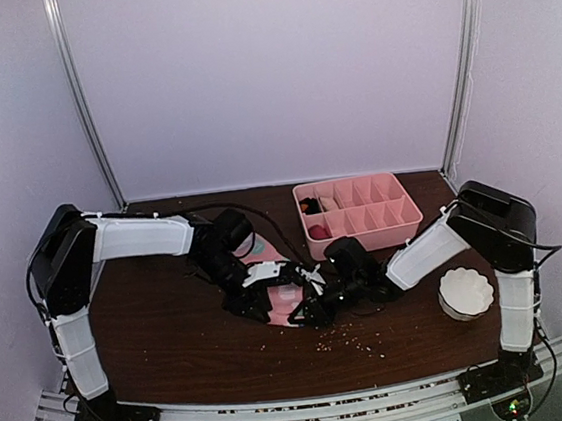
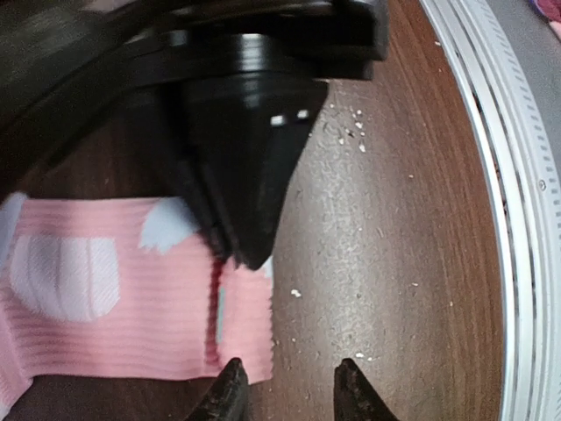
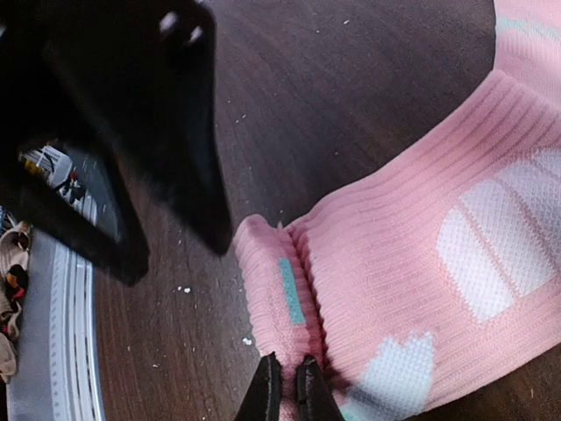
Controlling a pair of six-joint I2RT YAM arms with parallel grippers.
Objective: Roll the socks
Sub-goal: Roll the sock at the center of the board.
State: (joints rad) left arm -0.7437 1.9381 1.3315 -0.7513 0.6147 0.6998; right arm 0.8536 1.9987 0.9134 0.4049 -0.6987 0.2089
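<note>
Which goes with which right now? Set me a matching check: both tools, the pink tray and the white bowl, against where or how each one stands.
Things:
1. left tool
2. right tool
3. pink tray
4. white bowl

States or places:
A. shut on the folded end of the pink sock
B. at the far side of the table, right of middle
C. open, at the sock's end
D. on the table's right side, nearer the front

Pairs: 1-C, 2-A, 3-B, 4-D
</note>
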